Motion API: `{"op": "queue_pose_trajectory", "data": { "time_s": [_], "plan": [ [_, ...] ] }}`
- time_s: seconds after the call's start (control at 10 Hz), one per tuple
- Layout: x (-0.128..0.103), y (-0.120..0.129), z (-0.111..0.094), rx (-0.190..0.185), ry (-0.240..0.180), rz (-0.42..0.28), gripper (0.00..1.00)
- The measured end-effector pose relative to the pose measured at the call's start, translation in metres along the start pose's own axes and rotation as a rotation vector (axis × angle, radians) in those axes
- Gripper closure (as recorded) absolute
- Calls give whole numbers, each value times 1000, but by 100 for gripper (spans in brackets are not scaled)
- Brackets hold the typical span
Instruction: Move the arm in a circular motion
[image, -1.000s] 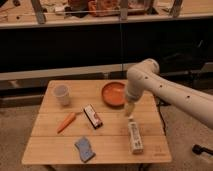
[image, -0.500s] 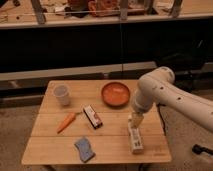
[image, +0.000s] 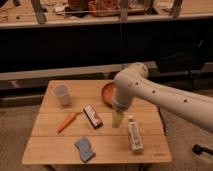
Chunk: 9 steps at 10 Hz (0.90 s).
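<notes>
The white arm (image: 165, 97) comes in from the right edge, with small dark dots along its thick tube. Its bulbous joint (image: 129, 85) hangs over the right half of the wooden table (image: 55, 150). From the joint the arm turns down to a narrow pale tip. The gripper (image: 118, 120) is at that tip, well above the tabletop. It sits between a flat dark snack box (image: 92, 116) on its left and a lying white bottle (image: 134, 135) on its right. It holds nothing that I can see.
An orange bowl (image: 107, 93) is partly hidden behind the arm. A white cup (image: 61, 94) stands at the back left, a carrot (image: 67, 121) lies at the left, and a blue sponge (image: 84, 148) near the front edge. A dark shelf unit stands behind the table.
The arm's joint swung right and then back left. The gripper tip has moved left, from above the bottle's top end to the gap between the box and the bottle.
</notes>
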Motion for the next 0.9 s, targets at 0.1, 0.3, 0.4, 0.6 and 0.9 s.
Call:
{"op": "queue_pose_trajectory", "data": {
  "time_s": [0.1, 0.3, 0.4, 0.6, 0.9],
  "plan": [
    [-14, -9, 2, -4, -1, -14, 20],
    [-23, -42, 1, 7, -7, -25, 20],
    [-21, -55, 0, 14, -14, -28, 20],
    [-1, -75, -3, 25, -19, -14, 20],
    [69, -99, -13, 37, -13, 59, 20]
  ]
}}
